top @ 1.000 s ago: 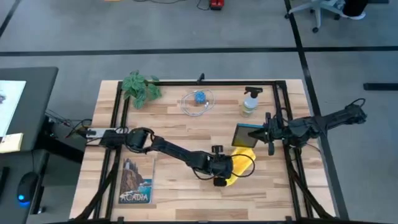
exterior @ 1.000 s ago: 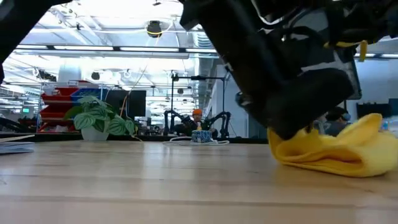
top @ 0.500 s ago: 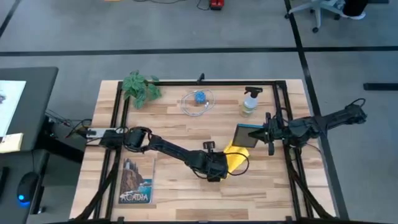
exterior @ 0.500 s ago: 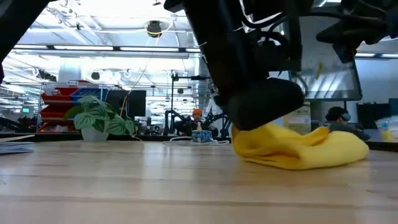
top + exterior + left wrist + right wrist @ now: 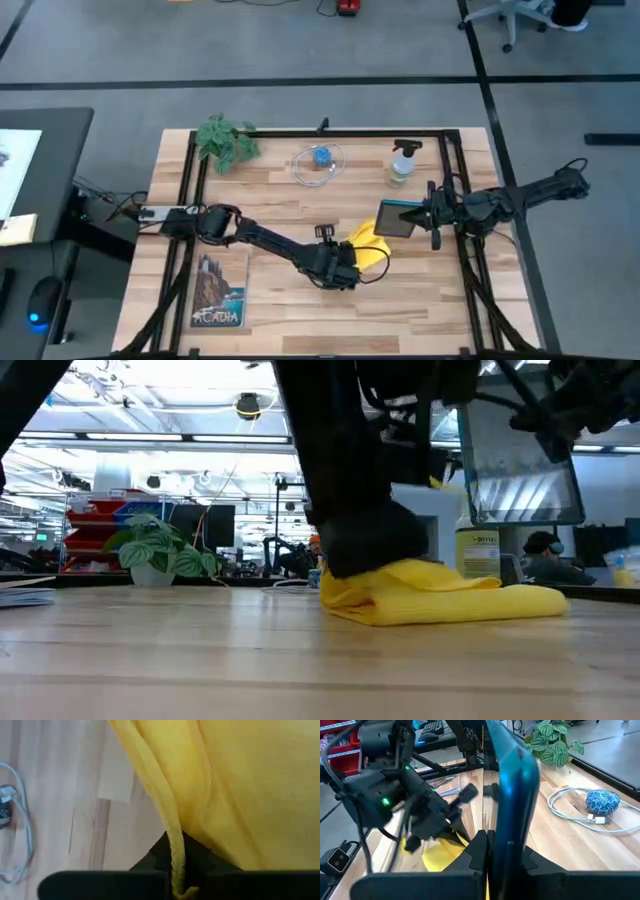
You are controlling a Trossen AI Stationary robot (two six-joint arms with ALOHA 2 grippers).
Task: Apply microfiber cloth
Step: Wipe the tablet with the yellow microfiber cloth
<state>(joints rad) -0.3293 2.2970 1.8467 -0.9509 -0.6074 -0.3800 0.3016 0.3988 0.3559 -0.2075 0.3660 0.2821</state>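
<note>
My left gripper [image 5: 345,264] pinches the microfiber cloth [image 5: 366,250]; my right gripper [image 5: 424,217] clamps the tablet [image 5: 396,219] upright near the table's right edge. Dragging could snag or topple it, I judge.

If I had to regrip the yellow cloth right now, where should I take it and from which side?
Probably the raised bunched fold at the end of the microfiber cloth toward the left arm, where the left end effector is already shut on it. Come from above: there it stands up off the table, while the other end lies flat and thin near the tablet that the right end effector holds.
</note>
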